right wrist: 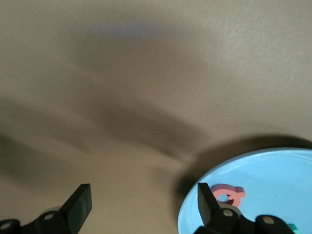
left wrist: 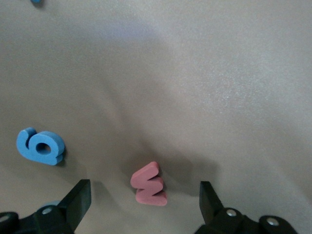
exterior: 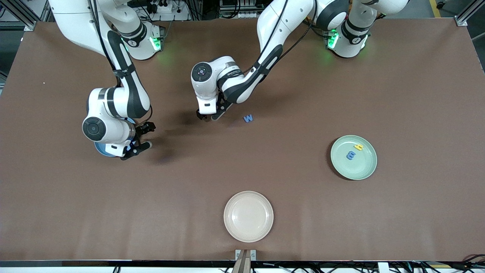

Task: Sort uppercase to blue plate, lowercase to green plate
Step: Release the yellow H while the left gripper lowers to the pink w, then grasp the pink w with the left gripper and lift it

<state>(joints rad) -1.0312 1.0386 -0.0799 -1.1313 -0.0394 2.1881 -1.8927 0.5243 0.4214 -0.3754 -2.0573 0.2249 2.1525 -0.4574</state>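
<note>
My left gripper [exterior: 207,116] hangs low over the middle of the table, open, with the red lowercase w [left wrist: 150,185] lying on the cloth between its fingers [left wrist: 78,201]. A blue g [left wrist: 41,146] lies beside it. The blue uppercase W [exterior: 248,118] lies on the table just toward the left arm's end. My right gripper [exterior: 147,135] is open and empty at the rim of the blue plate [exterior: 100,149], which holds a red R [right wrist: 227,194]. The green plate [exterior: 363,170] holds a yellow y [exterior: 358,146] and a periwinkle e [exterior: 351,155].
A cream-pink plate [exterior: 248,216] sits empty near the front edge of the brown table. The right arm's hand covers most of the blue plate in the front view. A teal bit [right wrist: 292,225] shows on that plate by the right finger.
</note>
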